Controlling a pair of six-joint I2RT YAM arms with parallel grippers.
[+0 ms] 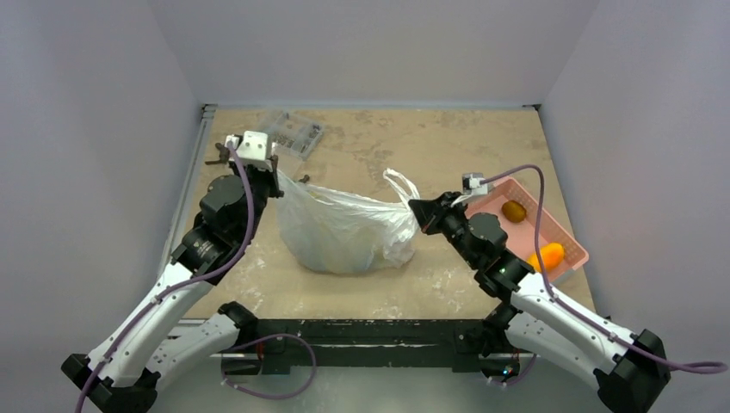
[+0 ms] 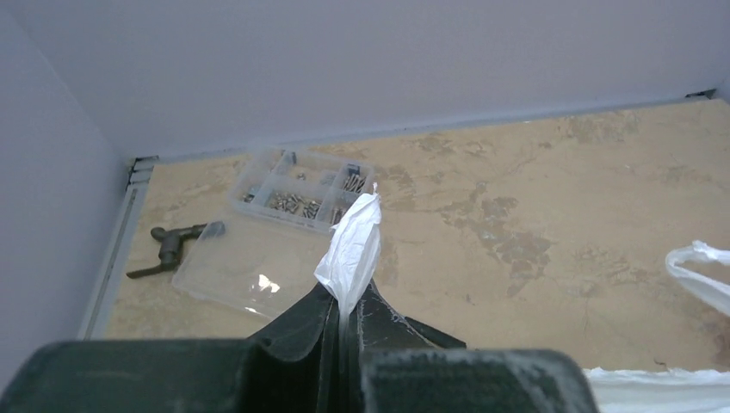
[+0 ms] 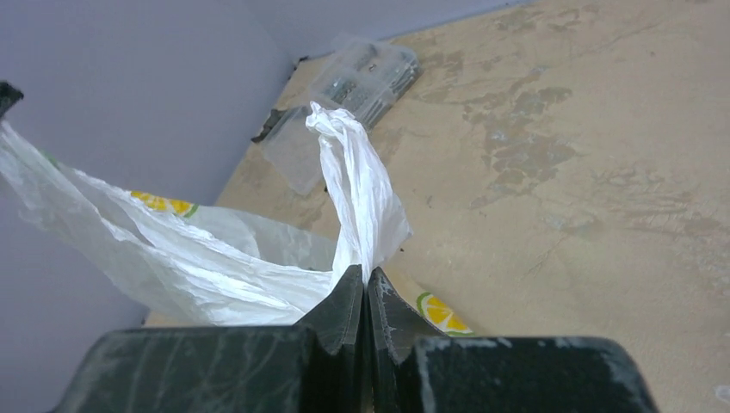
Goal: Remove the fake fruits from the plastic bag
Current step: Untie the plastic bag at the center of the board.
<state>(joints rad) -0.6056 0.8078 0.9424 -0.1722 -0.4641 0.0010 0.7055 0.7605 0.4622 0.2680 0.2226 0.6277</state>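
Left gripper (image 2: 343, 323) and right gripper (image 3: 366, 297) are each clamped tight on a bunched edge of the plastic bag (image 1: 344, 228), stretching it mid-table (image 1: 482, 138), likely to open its mouth, while 2 pieces, orange fruit (image 1: 548, 255) and brown fruit (image 1: 515, 211), sit in the pink basket (image 1: 575, 248) at the right edge.

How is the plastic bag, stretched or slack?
Stretched: the left pincer and right pincer each pinch a bunch of the plastic bag, its top edge pulled tight between them.
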